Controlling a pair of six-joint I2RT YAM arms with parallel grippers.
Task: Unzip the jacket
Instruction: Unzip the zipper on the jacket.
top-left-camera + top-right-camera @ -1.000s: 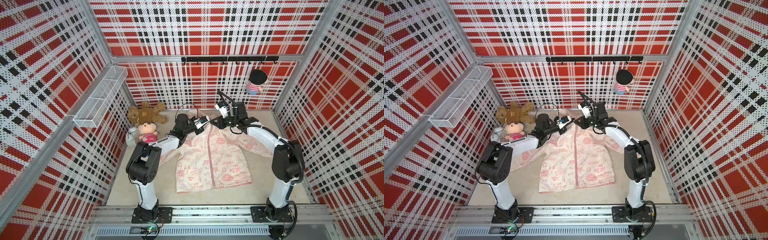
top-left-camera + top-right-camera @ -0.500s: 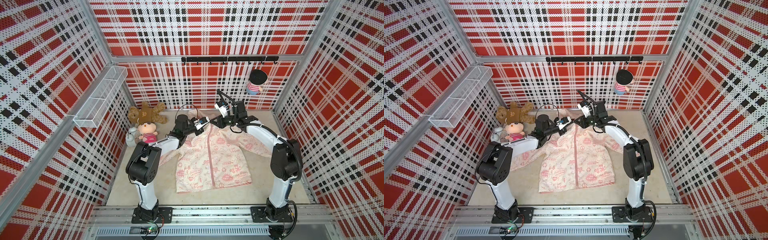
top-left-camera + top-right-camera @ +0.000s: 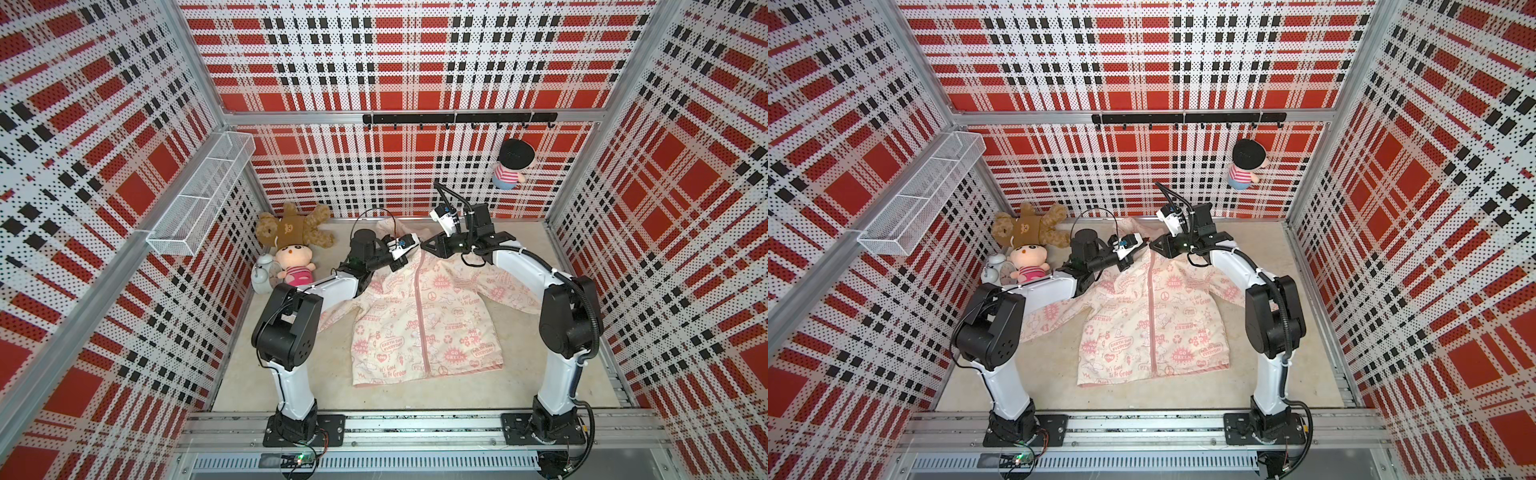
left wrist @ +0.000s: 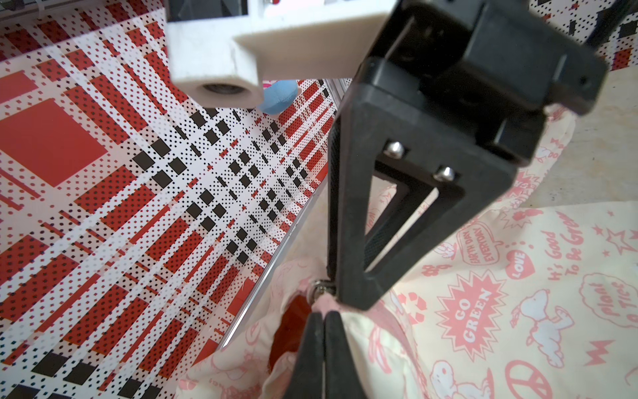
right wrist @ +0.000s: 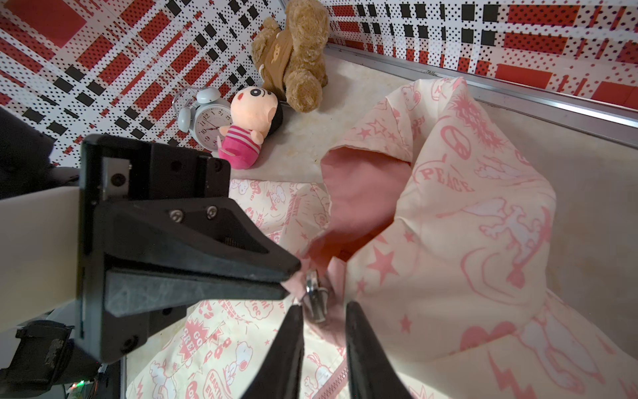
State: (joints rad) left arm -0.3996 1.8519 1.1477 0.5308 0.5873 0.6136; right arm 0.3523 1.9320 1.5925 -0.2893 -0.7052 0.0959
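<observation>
Matt cloth jacket, metal zipper pull

You see a cream jacket with pink cartoon prints, pink zipper, red-black-white plaid walls, brown teddy bear.

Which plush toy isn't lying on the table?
The black-haired doll hangs on the back wall below the hook rail; the teddy bear and pink-striped doll lie on the table.

A robot test cell in a lab: plaid-printed perforated panels on aluminium framing enclose it, a metal mounting rail runs at six o'clock, a hook bar at twelve.
</observation>
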